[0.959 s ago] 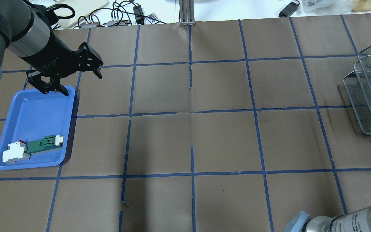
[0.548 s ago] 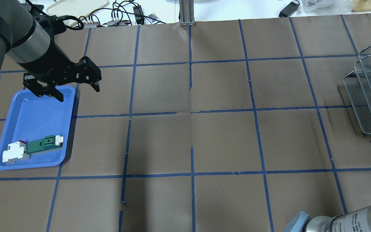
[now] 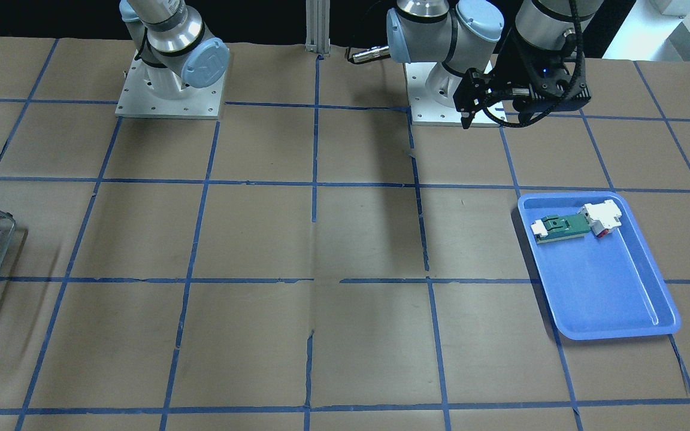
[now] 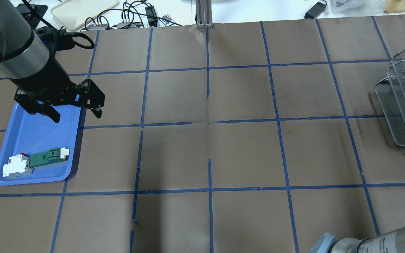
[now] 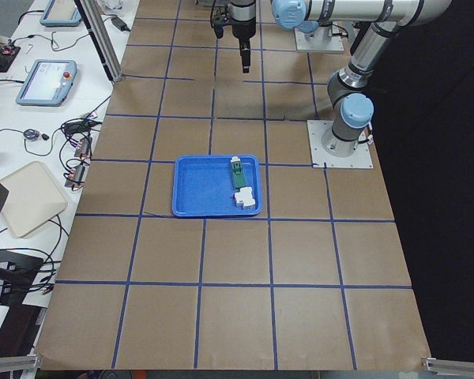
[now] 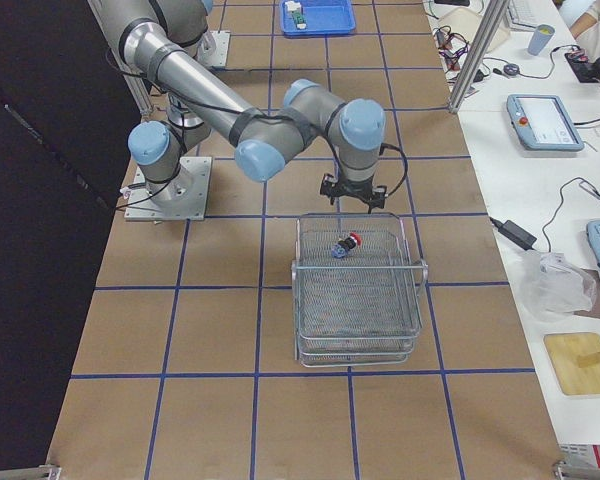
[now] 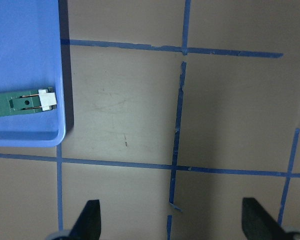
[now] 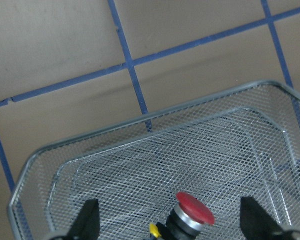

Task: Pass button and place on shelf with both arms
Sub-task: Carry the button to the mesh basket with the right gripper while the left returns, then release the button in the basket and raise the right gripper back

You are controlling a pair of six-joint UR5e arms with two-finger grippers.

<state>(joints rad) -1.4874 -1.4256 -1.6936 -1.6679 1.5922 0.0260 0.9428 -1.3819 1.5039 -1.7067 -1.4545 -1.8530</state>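
The button [image 6: 347,243], red cap on a black collar, lies on the top tier of the wire-mesh shelf [image 6: 355,300]. In the right wrist view the button [image 8: 192,212] rests on the mesh [image 8: 140,165] below my right gripper [image 8: 170,222]. That gripper is open, with its fingers wide apart and off the button. In the exterior right view my right gripper [image 6: 357,195] hangs over the shelf's rim nearest the robot. My left gripper [image 4: 77,116] is open and empty above bare table beside the blue tray [image 4: 37,126]. It also shows in the left wrist view [image 7: 172,222].
The blue tray [image 3: 608,287] holds a flat green-and-white part [image 4: 49,157] and a white block with a red tip [image 4: 17,166]. The shelf [image 4: 404,105] stands at the table's right edge. Cables and a cream tray [image 4: 83,8] lie beyond the far edge.
My left gripper has moved down and left in the overhead view, still over bare table beside the tray, and has stayed open. The right gripper has risen a little, shifted sideways and opened wide.
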